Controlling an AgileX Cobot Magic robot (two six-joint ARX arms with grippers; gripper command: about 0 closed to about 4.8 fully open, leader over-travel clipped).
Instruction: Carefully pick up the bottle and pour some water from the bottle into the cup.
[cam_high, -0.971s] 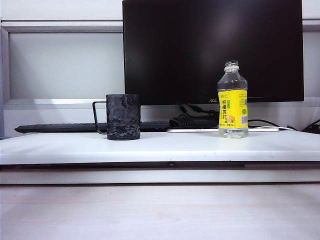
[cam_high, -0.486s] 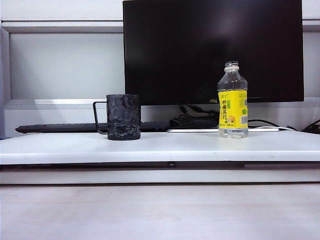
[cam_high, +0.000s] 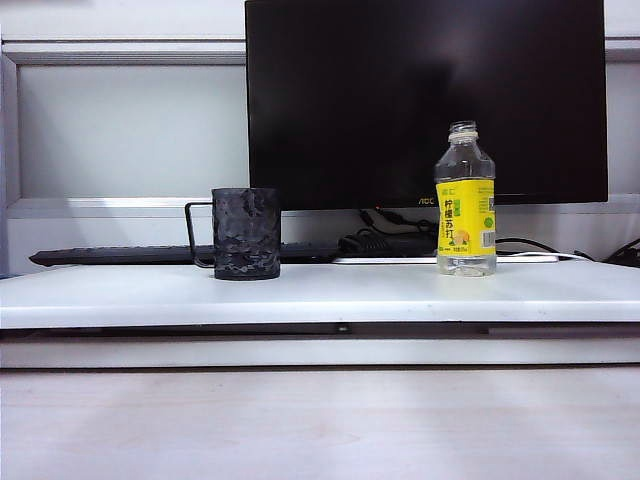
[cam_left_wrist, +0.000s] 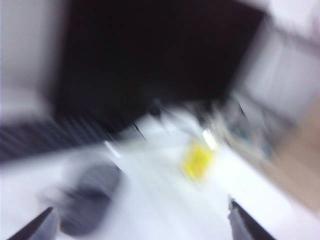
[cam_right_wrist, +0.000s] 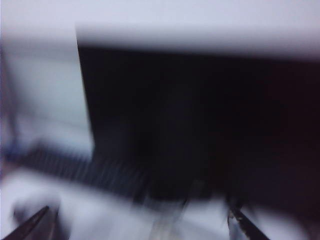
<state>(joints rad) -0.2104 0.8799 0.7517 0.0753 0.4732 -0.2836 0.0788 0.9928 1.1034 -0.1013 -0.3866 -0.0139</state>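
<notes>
The cup (cam_high: 246, 235), a dark hammered mug with a thin wire handle, stands left of centre on the white shelf (cam_high: 330, 297). The bottle (cam_high: 465, 205), clear with a yellow label, stands upright to its right; the water in it is barely visible. Neither arm shows in the exterior view. The left wrist view is blurred: my left gripper (cam_left_wrist: 140, 225) is open, with the cup (cam_left_wrist: 92, 197) and the bottle's yellow label (cam_left_wrist: 197, 160) ahead of it and apart from it. The right wrist view is blurred too; my right gripper (cam_right_wrist: 140, 227) is open with nothing between its fingertips.
A large black monitor (cam_high: 425, 100) stands right behind the cup and bottle. A dark keyboard (cam_high: 120, 255) and some cables (cam_high: 375, 243) lie at its foot. A lower wooden surface (cam_high: 320, 425) runs in front of the white shelf.
</notes>
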